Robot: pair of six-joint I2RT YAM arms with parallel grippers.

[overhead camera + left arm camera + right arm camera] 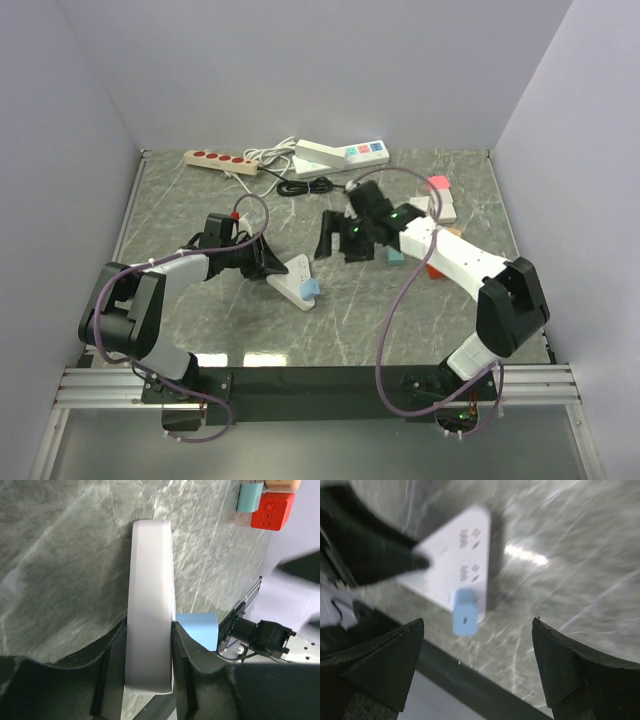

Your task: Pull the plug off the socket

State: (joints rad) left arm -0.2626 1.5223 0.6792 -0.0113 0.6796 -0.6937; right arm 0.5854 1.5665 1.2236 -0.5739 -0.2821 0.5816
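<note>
The plug (465,612) sits in a white socket block (149,595) on the marbled surface (400,310). The block is clamped at its sides by the left end effector (272,266), whose arm reaches low. The right end effector (477,627) is angled down just beyond, fingers spread, touching nothing. The plug is small, boxy and light blue.

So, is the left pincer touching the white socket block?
Touching. The left wrist view shows the left pincer closed on the white socket block, both fingers pressed against its long sides with no gap.
</note>
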